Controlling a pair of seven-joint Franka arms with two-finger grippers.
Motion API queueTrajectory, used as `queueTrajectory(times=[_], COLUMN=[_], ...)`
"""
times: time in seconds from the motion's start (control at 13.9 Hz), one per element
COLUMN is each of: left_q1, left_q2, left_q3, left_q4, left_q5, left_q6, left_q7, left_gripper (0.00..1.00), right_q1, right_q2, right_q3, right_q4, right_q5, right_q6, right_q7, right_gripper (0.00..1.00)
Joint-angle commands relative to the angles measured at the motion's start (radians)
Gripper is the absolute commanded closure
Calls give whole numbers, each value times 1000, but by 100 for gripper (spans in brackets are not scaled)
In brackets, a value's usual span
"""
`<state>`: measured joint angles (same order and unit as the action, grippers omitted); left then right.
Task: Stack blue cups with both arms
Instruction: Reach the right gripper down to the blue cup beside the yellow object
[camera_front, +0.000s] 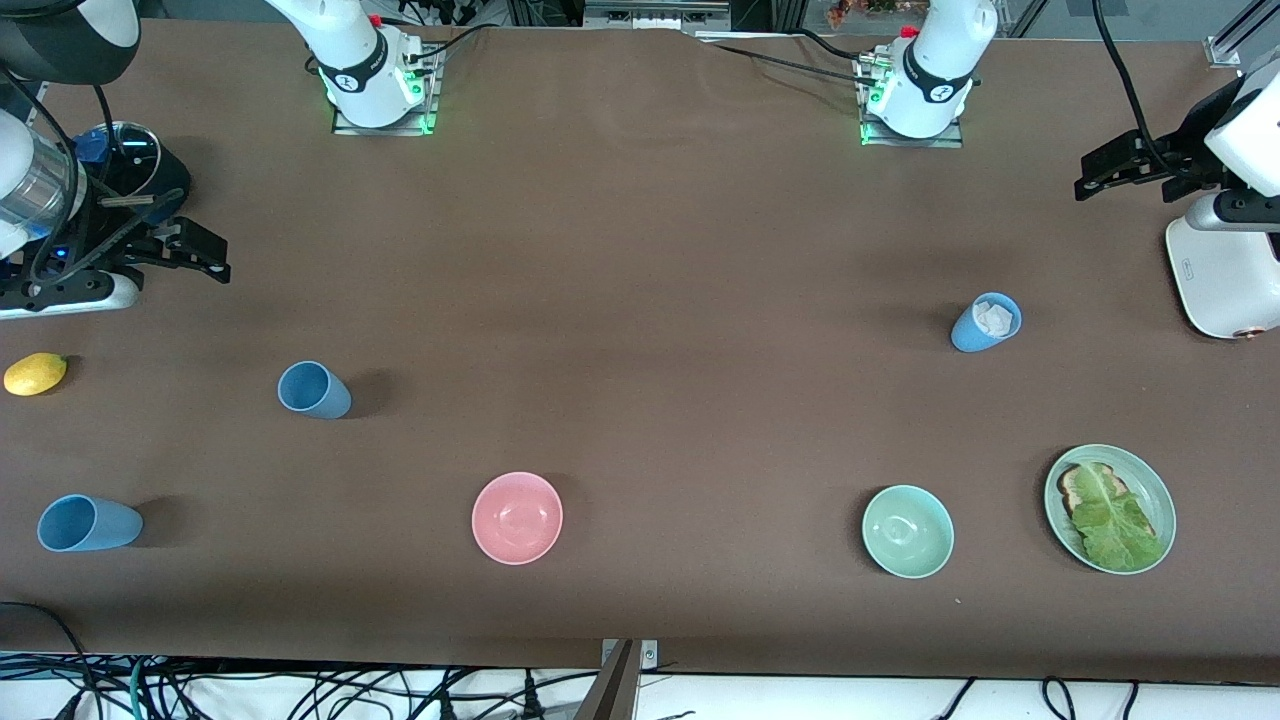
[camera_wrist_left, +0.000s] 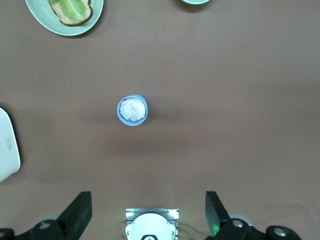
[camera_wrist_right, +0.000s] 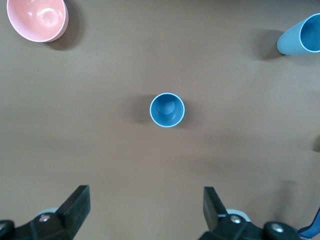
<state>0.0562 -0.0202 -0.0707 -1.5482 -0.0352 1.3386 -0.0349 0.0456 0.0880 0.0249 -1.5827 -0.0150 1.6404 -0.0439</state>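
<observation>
Three light-blue cups stand apart on the brown table. One cup is at the right arm's end and lies below my right gripper in the right wrist view. A second cup is nearer the front camera, close to the table's end. The third cup, with crumpled white paper inside, is at the left arm's end. My right gripper is open and empty, held high. My left gripper is open and empty, held high.
A pink bowl, a mint-green bowl and a green plate with toast and lettuce sit near the front edge. A lemon and a dark-blue lidded saucepan are at the right arm's end. A white appliance is at the left arm's end.
</observation>
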Motion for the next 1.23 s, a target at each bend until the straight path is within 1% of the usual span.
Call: queueTrajectory(times=[0.0,0.5,0.72,0.94,1.15], left_q1=[-4,-12,-12,-12,-9], left_q2=[2,16,14,14,16], left_q3=[5,5,5,5,3], left_q4=[8,8,11,11,17], left_q5=[-11,-6,-8,-8,-8], left_q6=[4,4,4,4,4], left_q7=[6,6,6,6,4], left_gripper=[0,0,0,0,0], right_q1=[-3,2,2,8,16], right_q2=[12,13,13,47,104], right_q3=[3,4,4,9,12], right_q4=[43,40,41,43,46], right_q5=[0,0,-3,1,1], right_q6=[-19,-24,-43,-44,-28], right_q7=[10,6,-33,-56,-54], right_gripper=[0,0,0,0,0])
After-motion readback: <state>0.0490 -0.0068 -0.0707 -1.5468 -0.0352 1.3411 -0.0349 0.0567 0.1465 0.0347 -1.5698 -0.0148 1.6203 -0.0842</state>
